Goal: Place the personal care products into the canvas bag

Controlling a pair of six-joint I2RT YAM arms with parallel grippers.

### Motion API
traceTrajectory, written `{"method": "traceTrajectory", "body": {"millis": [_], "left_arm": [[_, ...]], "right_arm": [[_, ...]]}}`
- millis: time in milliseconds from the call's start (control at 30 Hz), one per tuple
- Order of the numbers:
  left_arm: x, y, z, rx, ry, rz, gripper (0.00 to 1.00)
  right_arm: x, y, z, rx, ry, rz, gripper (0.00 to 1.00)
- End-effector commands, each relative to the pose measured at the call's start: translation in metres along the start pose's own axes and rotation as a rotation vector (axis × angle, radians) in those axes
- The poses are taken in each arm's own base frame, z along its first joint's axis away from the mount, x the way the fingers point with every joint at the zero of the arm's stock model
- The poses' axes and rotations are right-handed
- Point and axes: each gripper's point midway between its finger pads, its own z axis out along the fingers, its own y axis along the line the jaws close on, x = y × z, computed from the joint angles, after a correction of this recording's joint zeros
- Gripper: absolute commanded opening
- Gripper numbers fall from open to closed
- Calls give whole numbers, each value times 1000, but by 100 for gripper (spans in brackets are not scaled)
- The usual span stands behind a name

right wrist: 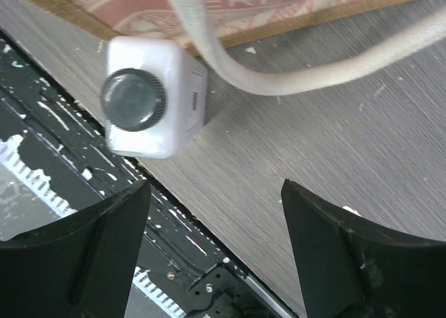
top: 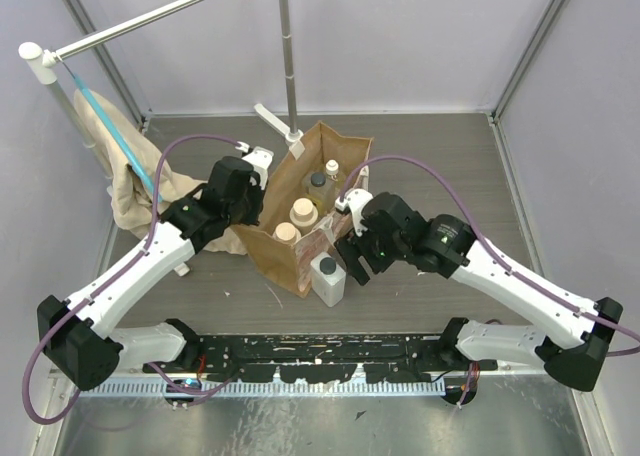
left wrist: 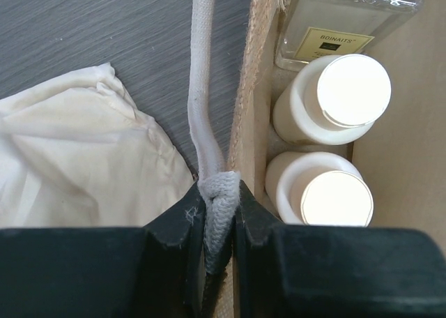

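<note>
The left hand (left wrist: 219,217) is clamped on the cream handle (left wrist: 202,88) of the canvas bag (top: 270,248), which holds two cream round bottles (left wrist: 352,88) side by side, a clear bottle (left wrist: 348,18) and a beige white-capped bottle (top: 331,166). The right hand (right wrist: 212,196), fingers apart, hovers over the tabletop (right wrist: 313,144) near the white square bottle (right wrist: 157,98), which stands just outside the bag's printed side.
</note>
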Motion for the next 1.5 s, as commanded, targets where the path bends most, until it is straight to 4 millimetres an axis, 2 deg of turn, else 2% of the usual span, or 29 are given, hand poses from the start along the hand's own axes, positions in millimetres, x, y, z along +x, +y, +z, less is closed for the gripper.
{"method": "traceTrajectory", "body": {"millis": [0, 200, 367, 433, 700, 900, 1000, 1133, 1233, 1333, 1467], "left_arm": [[1, -4, 2, 28, -15, -4, 22], [4, -3, -1, 27, -9, -5, 22], [7, -4, -5, 32, -6, -6, 21], [10, -3, -8, 32, -4, -4, 21], [13, -3, -11, 36, -2, -9, 21], [12, -4, -11, 41, -2, -14, 21], [12, -5, -10, 44, -1, -13, 21], [11, -5, -10, 47, -4, -17, 20], [9, -4, -10, 38, -9, -23, 20], [9, -4, -11, 39, -9, -28, 19], [11, -4, -11, 40, -5, -27, 19]], "right_arm": [[-16, 24, 1, -50, -107, 14, 82], [-11, 47, 24, -75, -96, -26, 82], [-16, 57, 46, -83, -105, -48, 83], [-25, 61, 57, -77, -123, -55, 82], [-31, 54, 80, -19, -158, -48, 80], [-18, 53, 93, -9, -116, -52, 69], [-15, 52, 94, -3, -98, -56, 52], [-24, 49, 78, 15, -103, -49, 28], [-35, 47, 54, 21, -117, -26, 18], [-52, 44, 20, 29, -156, 19, 9], [-62, 57, -21, -60, -150, 51, 6]]}}
